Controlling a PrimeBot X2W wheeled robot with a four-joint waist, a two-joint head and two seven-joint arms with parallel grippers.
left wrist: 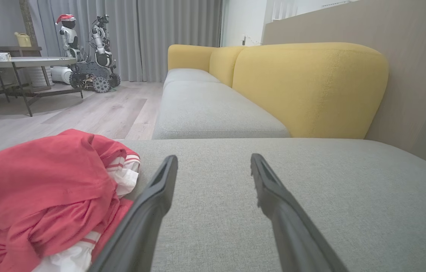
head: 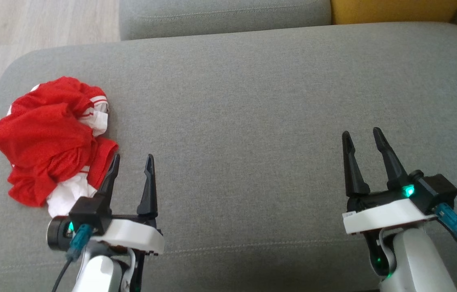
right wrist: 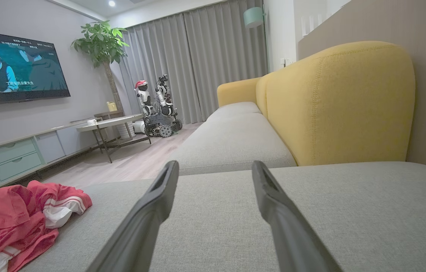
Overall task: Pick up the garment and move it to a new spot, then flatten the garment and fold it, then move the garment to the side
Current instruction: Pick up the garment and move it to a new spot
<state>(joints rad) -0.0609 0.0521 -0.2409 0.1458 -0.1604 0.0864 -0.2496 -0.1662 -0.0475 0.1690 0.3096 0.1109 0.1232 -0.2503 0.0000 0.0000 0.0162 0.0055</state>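
A red and white garment (head: pixel 52 140) lies crumpled in a heap at the left end of the grey sofa cushion (head: pixel 252 101). My left gripper (head: pixel 131 159) stands open just to the right of the heap's near edge, its left finger close beside the cloth, with nothing between its fingers. In the left wrist view the garment (left wrist: pixel 46 189) bulks at the lower left, beside the left gripper (left wrist: pixel 214 159). My right gripper (head: pixel 361 135) is open and empty, far to the right over bare cushion. The right wrist view shows the garment (right wrist: pixel 20 215) at far lower left, well away from the right gripper (right wrist: pixel 214 166).
A second grey seat cushion (head: pixel 224 16) and a yellow backrest (head: pixel 394 10) lie beyond the one I work on. Wooden floor (head: pixel 17 28) runs past the cushion's left edge. Across the room stand a round table (left wrist: pixel 20 62), another robot (left wrist: pixel 92 53) and a television (right wrist: pixel 12 68).
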